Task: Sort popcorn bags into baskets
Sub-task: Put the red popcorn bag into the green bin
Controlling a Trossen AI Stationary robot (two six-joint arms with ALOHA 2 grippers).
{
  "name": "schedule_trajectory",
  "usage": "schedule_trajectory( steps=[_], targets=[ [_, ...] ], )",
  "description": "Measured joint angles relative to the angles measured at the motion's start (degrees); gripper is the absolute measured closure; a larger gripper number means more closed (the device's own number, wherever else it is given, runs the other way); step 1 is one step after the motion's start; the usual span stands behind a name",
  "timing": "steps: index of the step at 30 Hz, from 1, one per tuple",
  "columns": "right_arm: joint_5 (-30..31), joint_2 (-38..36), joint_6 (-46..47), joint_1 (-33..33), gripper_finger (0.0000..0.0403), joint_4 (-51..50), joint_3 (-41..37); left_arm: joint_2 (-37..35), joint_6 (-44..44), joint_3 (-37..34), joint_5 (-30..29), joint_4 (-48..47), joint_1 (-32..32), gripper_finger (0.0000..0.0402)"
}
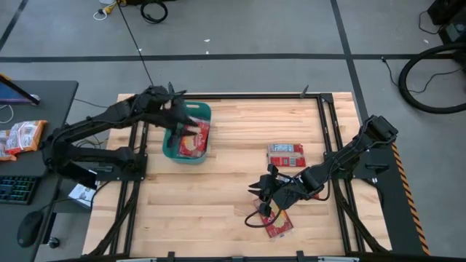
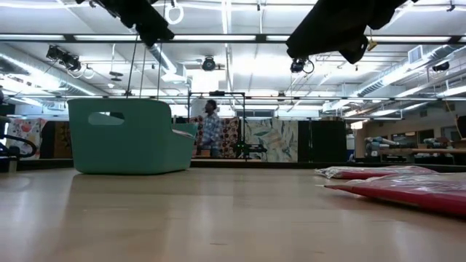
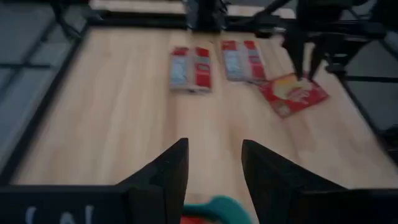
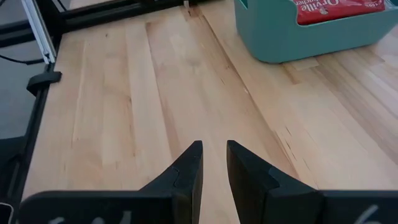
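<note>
Readable print: right wrist view shows white lettering, "Orville" plus a partial word, on the red popcorn bag (image 4: 339, 10) lying in the teal basket (image 1: 188, 135). Nothing else legible.

Basket sits on the left half of the bench (image 1: 226, 196), near the far rail; smooth plastic, rounded corners, slot handle at the rim. Left gripper (image 1: 177, 116) hovers over it, jaws parted, nothing held.

Right gripper (image 1: 262, 191) hangs low over the near-right area, jaws parted with a narrow gap, empty. Just beside it, one flat red foil bag (image 1: 277, 222) lies near the front edge. A second packet (image 1: 285, 155) lies farther back, mid-right, back side up. Left wrist view shows two face-down packets (image 3: 191, 68) side by side there, so check that.

You've got bare light wood planks between basket and bags, black frame rails around the bench edge.
</note>
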Motion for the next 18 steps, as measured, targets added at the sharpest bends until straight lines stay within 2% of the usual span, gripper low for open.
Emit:
schedule_trajectory(
  steps=[4, 9, 13, 18],
  targets=[
    [-0.8, 0.0, 2.2, 0.0, 0.0325, -3.3, 0.0, 0.0, -1.1, -1.2, -3.6, -1.7, -6.6, 0.0247],
    [-2.6, 0.0, 6.1, -0.1, 0.0325, -7.5, 0.0, 0.3, -1.5, -1.4, -16.0, -3.5, -15.5, 0.0247],
    [-3.5, 0.0, 7.3, -0.1, 0.0325, -9.6, 0.0, 0.3, -4.2, -1.4, -23.0, -3.3, -20.8, 0.0247],
    [-4.4, 0.0, 8.2, -0.9, 0.0325, -11.6, 0.0, 1.1, -7.9, -1.4, -25.2, -1.5, -25.2, 0.0247]
  ],
)
